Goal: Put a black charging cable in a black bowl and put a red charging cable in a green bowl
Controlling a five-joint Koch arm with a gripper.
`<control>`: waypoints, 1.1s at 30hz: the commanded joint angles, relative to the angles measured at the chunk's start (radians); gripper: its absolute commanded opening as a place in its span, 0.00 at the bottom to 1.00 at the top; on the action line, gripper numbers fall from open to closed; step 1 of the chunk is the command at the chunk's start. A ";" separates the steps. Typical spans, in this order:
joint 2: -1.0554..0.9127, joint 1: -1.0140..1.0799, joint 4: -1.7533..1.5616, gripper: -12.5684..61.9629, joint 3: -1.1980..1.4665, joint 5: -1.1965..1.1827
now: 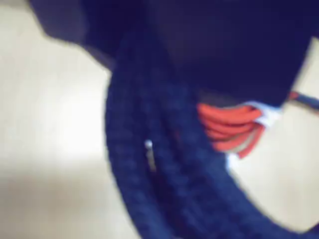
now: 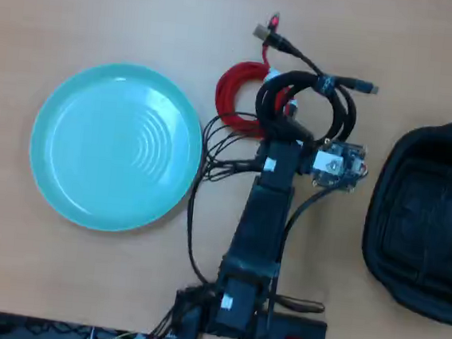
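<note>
Wrist view was heavily blurred and out of focus, dark mass up top, black charging cable (image 1: pixel 149 164) smeared, table (image 1: pixel 45 124) washed pale. Overhead view was evenly lit, slightly soft, faint shadows, mild sheen on green bowl (image 2: pixel 79 115).

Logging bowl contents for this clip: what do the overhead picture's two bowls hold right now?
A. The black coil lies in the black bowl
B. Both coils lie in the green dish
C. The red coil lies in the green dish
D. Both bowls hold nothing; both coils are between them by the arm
D: the green bowl and black bowl show bare insides, while the red charging cable and black charging cable sit between them at the arm's tip.
</note>
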State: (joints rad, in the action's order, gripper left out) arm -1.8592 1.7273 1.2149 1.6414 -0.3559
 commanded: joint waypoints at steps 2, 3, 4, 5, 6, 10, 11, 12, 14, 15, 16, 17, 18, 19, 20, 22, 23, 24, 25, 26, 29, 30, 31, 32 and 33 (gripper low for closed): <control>-0.146 0.012 -0.236 0.09 0.000 0.005; -0.167 0.018 -0.288 0.09 0.029 0.006; -0.189 0.026 -0.350 0.09 0.060 0.008; -0.210 0.035 -0.420 0.09 0.097 0.009; -0.230 0.051 -0.488 0.09 0.143 0.009; -0.307 0.137 -0.730 0.09 0.365 0.052; -0.318 0.150 -0.787 0.09 0.402 0.072; -0.319 0.161 -0.839 0.09 0.425 0.094; -0.322 0.172 -0.897 0.09 0.425 0.149; -0.322 0.179 -0.907 0.09 0.417 0.181; -0.322 0.189 -0.905 0.09 0.408 0.213; -0.322 0.201 -0.904 0.09 0.399 0.238; -0.324 0.218 -0.904 0.09 0.393 0.255; -0.322 0.235 -0.904 0.09 0.387 0.262; -0.322 0.256 -0.900 0.09 0.376 0.264; -0.324 0.314 -0.882 0.09 0.368 0.267; -0.324 0.350 -0.870 0.09 0.365 0.267; -0.321 0.379 -0.859 0.09 0.354 0.267; -0.319 0.399 -0.851 0.09 0.339 0.267; -0.318 0.419 -0.847 0.09 0.318 0.267; -0.313 0.462 -0.844 0.09 0.241 0.267; -0.311 0.477 -0.844 0.09 0.212 0.267; -0.308 0.492 -0.842 0.09 0.183 0.267; -0.304 0.508 -0.838 0.09 0.161 0.268; -0.298 0.520 -0.831 0.09 0.144 0.268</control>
State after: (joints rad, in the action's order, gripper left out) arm -2.1215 2.2289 0.5139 2.1644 -0.1012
